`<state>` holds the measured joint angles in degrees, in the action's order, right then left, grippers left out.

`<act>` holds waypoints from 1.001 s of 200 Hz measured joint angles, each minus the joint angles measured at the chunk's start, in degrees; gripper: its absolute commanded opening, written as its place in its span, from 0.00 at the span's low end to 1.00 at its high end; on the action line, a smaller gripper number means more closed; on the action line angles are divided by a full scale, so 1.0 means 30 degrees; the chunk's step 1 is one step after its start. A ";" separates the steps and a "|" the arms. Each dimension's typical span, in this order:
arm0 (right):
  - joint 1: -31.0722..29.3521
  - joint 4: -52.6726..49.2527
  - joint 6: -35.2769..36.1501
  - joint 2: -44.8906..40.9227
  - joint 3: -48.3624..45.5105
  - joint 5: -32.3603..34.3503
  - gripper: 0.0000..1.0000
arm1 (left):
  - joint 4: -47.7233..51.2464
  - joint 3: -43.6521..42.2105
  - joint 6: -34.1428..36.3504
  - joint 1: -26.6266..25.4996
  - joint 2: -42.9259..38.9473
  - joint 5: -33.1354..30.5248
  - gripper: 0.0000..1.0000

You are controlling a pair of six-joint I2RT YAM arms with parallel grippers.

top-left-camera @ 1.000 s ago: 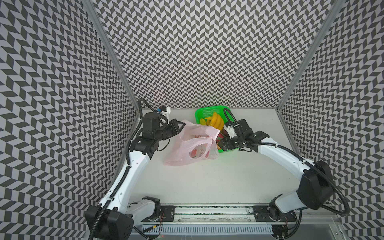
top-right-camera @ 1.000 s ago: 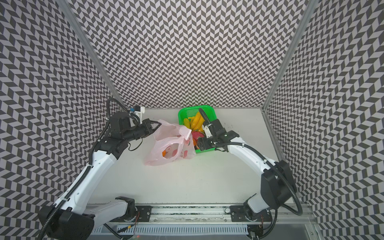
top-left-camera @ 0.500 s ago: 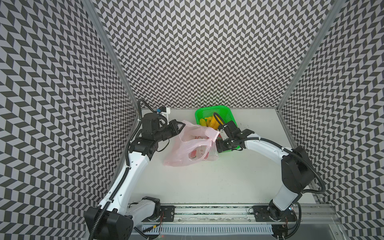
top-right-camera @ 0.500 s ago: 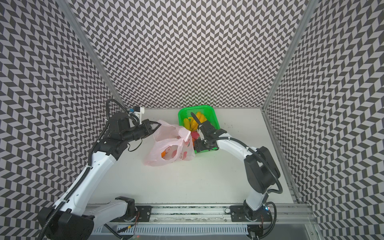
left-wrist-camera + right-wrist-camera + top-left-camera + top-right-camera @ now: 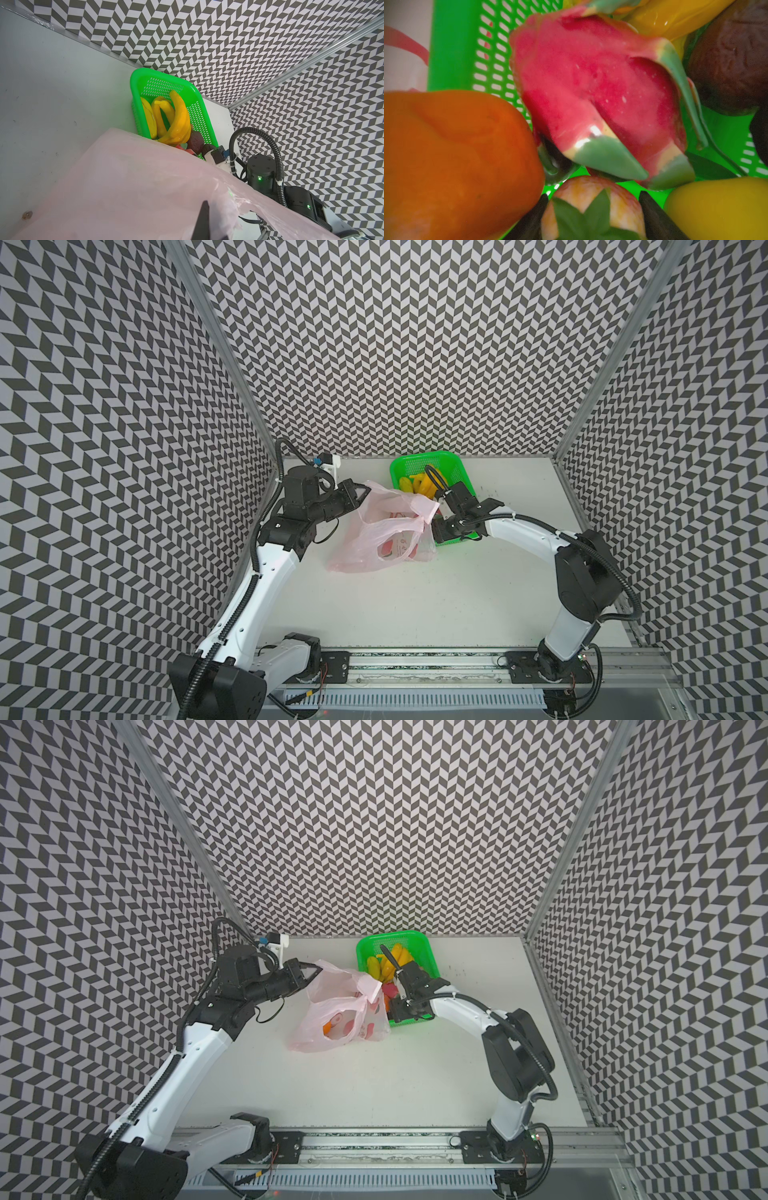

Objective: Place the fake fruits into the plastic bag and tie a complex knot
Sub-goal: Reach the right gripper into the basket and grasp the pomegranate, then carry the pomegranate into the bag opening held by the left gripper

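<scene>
The pale-pink plastic bag (image 5: 374,531) (image 5: 332,1011) lies left of the green basket, mouth held up. My left gripper (image 5: 365,491) (image 5: 318,968) is shut on its far-left rim; one finger (image 5: 202,220) shows against the film. An orange fruit (image 5: 329,1028) shows through the bag. My right gripper (image 5: 593,194) (image 5: 392,1009) is down in the basket, open, its fingers either side of a strawberry (image 5: 591,209). Around it lie a dragon fruit (image 5: 591,83), an orange (image 5: 452,162), a lemon (image 5: 716,207) and a dark brown fruit (image 5: 729,58). Bananas (image 5: 176,118) fill the basket's far end. No knot is in view.
The green mesh basket (image 5: 415,460) (image 5: 390,938) (image 5: 162,72) stands against the back wall, touching the bag's right side. Patterned walls close in the table on three sides. The right arm's elbow (image 5: 582,572) rises at the right.
The right gripper has sunk lower into the basket's near end and its jaws have narrowed round the strawberry; its elbow swung in. The left gripper and bag have stayed put.
</scene>
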<state>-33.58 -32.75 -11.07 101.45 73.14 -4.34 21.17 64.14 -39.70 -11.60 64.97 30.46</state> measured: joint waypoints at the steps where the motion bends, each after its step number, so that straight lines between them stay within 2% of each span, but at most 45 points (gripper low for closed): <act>1: 0.0000 0.0000 0.0000 0.0000 0.0000 -0.0007 0.54 | 0.0000 0.0000 0.0000 0.0000 0.0000 0.0000 0.00; 8: 0.0000 0.0036 0.0036 0.0000 0.0000 0.0007 0.49 | 0.0000 0.0000 0.0000 0.0000 0.0000 0.0029 0.00; 40: 0.0000 0.0087 -0.0029 -0.0007 -0.0015 0.0036 0.43 | 0.0000 0.0000 0.0000 0.0000 0.0000 0.0102 0.00; 88: 0.0000 0.0619 -0.0109 -0.1275 -0.0554 0.0255 0.41 | 0.0000 0.0000 0.0000 0.0000 0.0000 0.0102 0.00; 200: 0.0000 0.1326 -0.0393 -0.7919 -0.2310 0.0109 0.41 | -0.0029 0.0000 0.0000 0.0000 0.0000 0.0095 0.00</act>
<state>-33.58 -28.77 -12.25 77.69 66.22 -4.01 21.08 64.14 -39.70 -11.60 64.97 30.74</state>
